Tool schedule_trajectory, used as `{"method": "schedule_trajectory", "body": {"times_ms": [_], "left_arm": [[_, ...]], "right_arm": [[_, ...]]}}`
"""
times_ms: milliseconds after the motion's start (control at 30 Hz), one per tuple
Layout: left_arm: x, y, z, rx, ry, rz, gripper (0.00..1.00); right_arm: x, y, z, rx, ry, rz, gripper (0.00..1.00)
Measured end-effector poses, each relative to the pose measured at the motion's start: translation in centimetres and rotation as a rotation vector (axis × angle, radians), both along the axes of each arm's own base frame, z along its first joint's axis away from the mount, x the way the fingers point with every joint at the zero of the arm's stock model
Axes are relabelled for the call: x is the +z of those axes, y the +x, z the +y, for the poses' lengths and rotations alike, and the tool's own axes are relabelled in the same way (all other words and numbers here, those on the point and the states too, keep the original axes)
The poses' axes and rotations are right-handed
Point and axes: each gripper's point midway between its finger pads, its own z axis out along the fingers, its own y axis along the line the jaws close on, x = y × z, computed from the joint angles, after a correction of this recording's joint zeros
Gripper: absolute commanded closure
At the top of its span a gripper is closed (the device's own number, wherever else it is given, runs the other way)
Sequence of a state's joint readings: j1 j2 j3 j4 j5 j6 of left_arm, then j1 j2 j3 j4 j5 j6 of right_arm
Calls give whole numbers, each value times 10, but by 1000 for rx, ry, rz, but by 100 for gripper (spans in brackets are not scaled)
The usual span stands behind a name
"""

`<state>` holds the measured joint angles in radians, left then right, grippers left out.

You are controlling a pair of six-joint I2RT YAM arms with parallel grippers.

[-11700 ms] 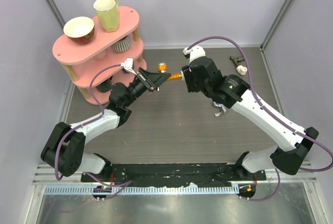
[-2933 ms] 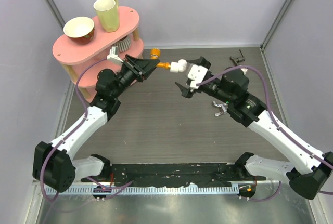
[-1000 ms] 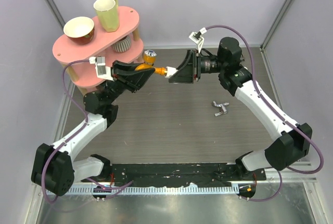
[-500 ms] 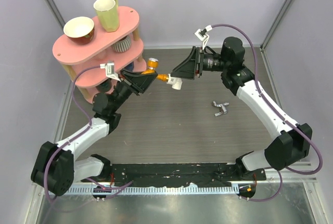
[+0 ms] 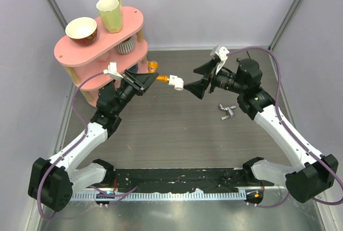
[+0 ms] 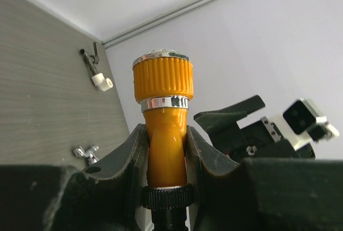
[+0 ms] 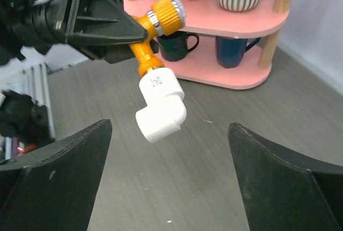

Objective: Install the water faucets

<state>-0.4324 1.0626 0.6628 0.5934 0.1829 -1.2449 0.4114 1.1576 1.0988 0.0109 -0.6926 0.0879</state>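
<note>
A pink three-tier shelf on wooden posts stands at the far left corner of a dark wood-grain surface. Behind it and to either side rise plain lilac-grey walls — evenly lit, joined by metal corner struts.

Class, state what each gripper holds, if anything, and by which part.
The left gripper clamps the orange tap by its body, below the ribbed knob; the white fitting on its end is free. The right gripper holds nothing.
</note>
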Motion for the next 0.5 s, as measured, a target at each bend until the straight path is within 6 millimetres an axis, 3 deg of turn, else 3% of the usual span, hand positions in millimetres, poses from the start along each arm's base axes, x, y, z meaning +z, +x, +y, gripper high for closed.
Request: {"method": "schedule_trajectory", "body": {"times_ms": [233, 500], "left_arm": [[-5, 2, -7, -41, -37, 110, 100], [-2, -1, -11, -71, -55, 131, 100]], "right_arm": [[-6, -11, 14, 59, -121, -249, 4], [-19, -11, 35, 98, -246, -348, 6]]}}
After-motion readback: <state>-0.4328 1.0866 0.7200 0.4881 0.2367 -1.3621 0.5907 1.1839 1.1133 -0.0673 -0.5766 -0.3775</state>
